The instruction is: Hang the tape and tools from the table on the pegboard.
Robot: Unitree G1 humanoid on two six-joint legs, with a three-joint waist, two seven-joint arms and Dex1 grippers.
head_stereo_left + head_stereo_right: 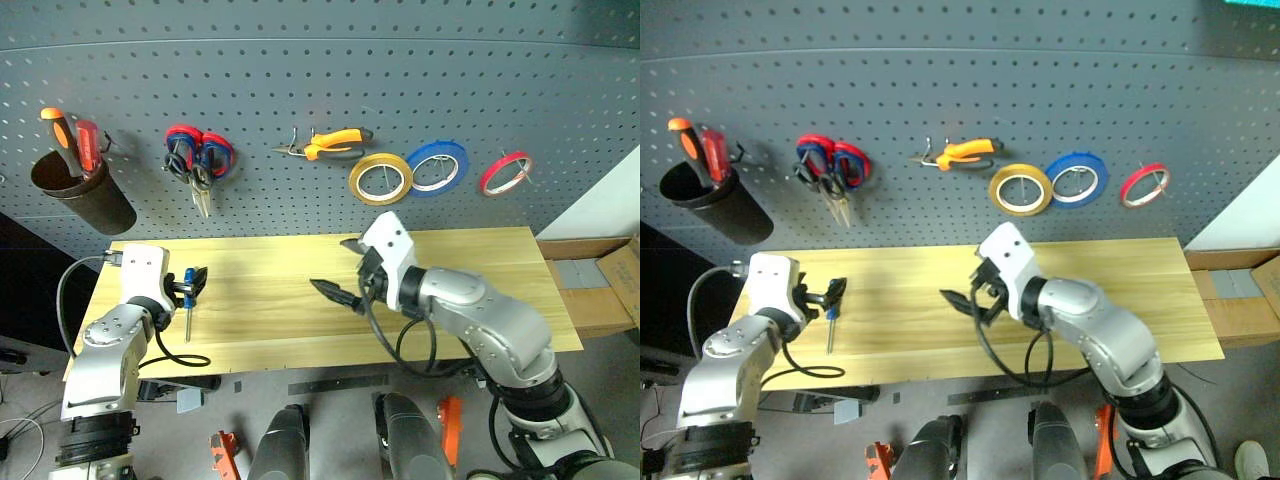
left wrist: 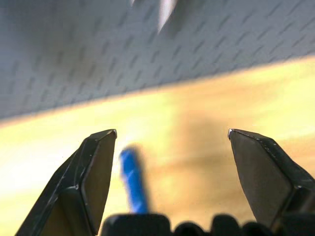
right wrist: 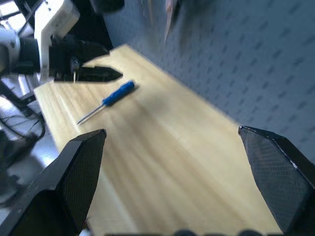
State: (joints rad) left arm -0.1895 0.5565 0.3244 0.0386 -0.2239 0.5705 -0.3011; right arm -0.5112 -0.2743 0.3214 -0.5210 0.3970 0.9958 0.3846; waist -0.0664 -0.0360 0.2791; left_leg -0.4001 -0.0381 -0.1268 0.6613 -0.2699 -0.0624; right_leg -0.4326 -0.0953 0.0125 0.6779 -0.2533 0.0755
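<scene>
The slim blue-handle screwdriver (image 1: 187,300) lies on the light wooden table (image 1: 480,270) near its left end. My left gripper (image 1: 194,281) hovers open right at the handle end; in the left wrist view the blue handle (image 2: 133,179) sits between the spread fingers, close to one of them. My right gripper (image 1: 332,266) is open and empty above the table's middle, pointing left. On the dark grey pegboard (image 1: 300,80) hang the yellow-tan tape (image 1: 380,178), the orange-and-black pliers (image 1: 332,143) and a cluster of scissors (image 1: 197,160) with black, red and blue handles.
A dark cup (image 1: 80,190) at the pegboard's left holds orange and red screwdrivers. A blue tape ring (image 1: 437,167) and a red one (image 1: 505,172) hang right of the yellow tape. A black cable (image 1: 180,360) loops over the table's front left edge. Cardboard boxes (image 1: 600,285) stand beyond the right end.
</scene>
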